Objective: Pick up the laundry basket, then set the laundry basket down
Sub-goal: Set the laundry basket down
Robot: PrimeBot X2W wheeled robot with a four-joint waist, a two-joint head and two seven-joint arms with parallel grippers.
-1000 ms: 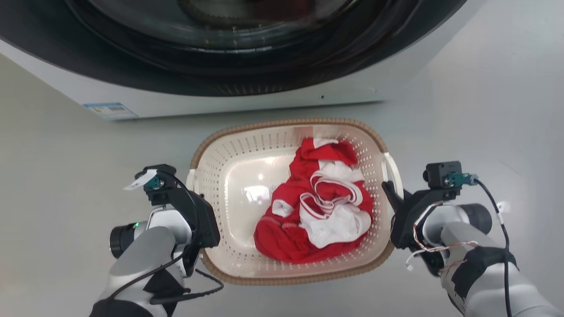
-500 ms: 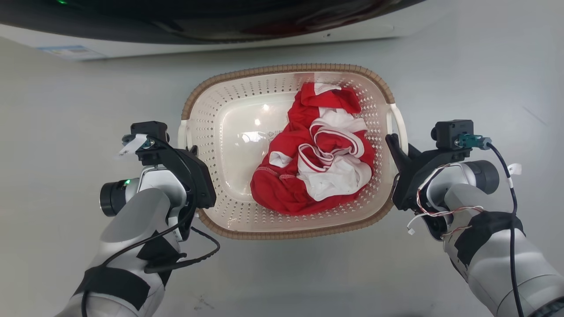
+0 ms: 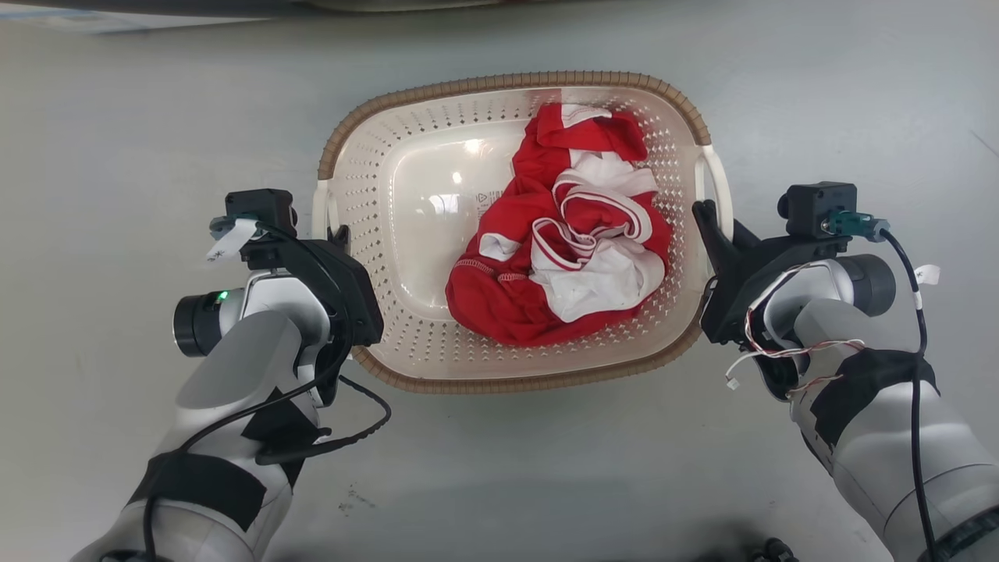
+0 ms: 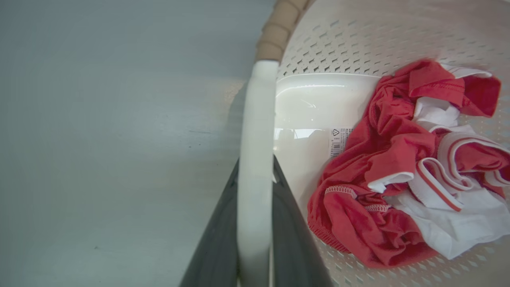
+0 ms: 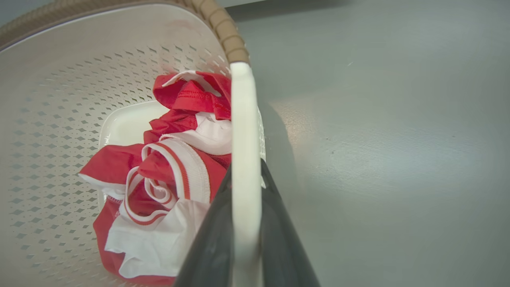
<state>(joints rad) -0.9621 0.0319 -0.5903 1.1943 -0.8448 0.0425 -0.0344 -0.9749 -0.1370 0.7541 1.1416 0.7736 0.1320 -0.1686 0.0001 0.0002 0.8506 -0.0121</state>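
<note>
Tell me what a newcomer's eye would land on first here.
The crumpled red and white clothes stand out, heaped in the right half of the laundry basket against the grey floor. Next come the left gripper and right gripper, each clamped on a white side handle of the basket.

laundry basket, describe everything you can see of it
The laundry basket is cream-white perforated plastic, rounded-rectangular, with a brown woven-look rim, upright over the grey floor. Red-and-white clothing lies crumpled in its right half. A small printed label sits on its glossy bottom. The left claw clamps its left handle; the right claw clamps its right handle.
</note>
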